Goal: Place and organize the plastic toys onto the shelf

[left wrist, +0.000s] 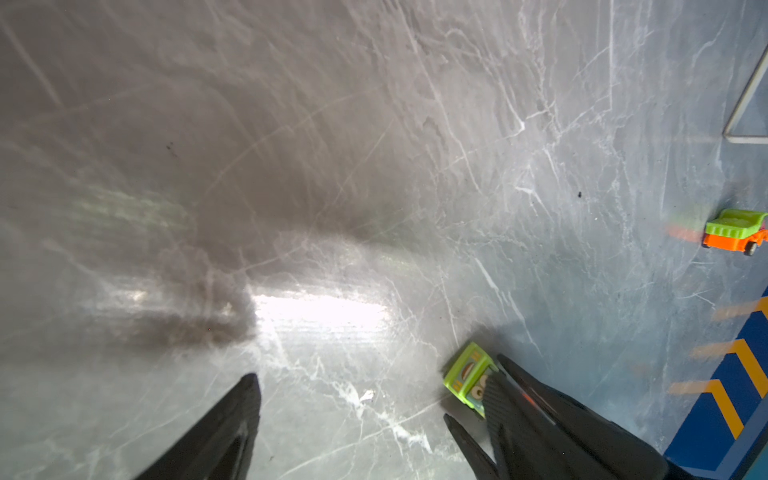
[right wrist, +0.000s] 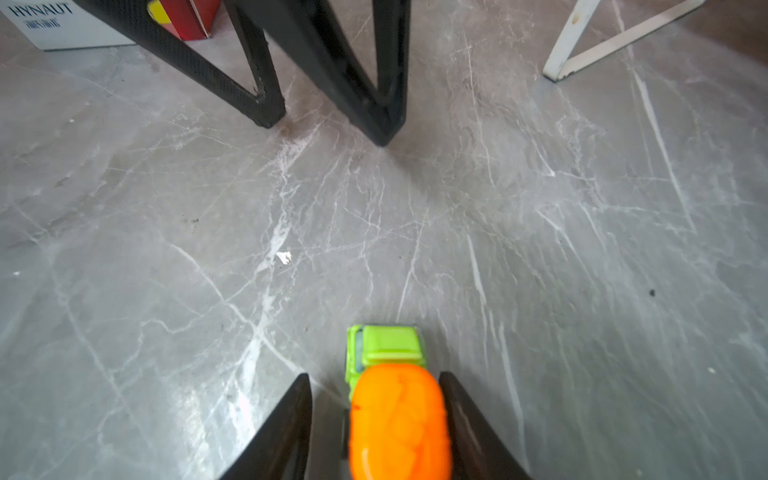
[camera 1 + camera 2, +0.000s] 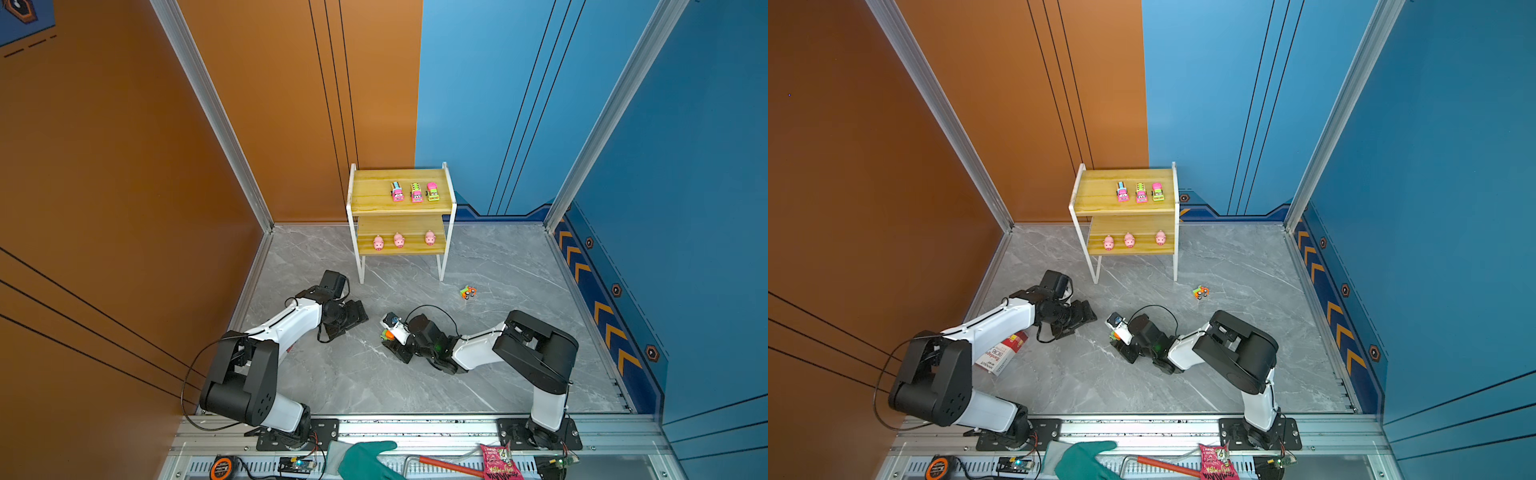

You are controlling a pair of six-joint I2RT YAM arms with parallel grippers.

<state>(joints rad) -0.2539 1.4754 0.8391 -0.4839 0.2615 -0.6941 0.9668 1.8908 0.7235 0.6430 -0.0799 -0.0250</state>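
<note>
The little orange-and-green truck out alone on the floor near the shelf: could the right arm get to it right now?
Probably yes: only bare floor lies between the right gripper and the lone truck. But a second truck sits between its fingers, so that one must be dealt with first.

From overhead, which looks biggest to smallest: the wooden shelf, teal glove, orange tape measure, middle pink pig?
In a top view:
1. two-tier wood-grain shelf
2. teal rubber glove, partly cropped
3. round orange tape measure
4. middle pink plastic pig
</note>
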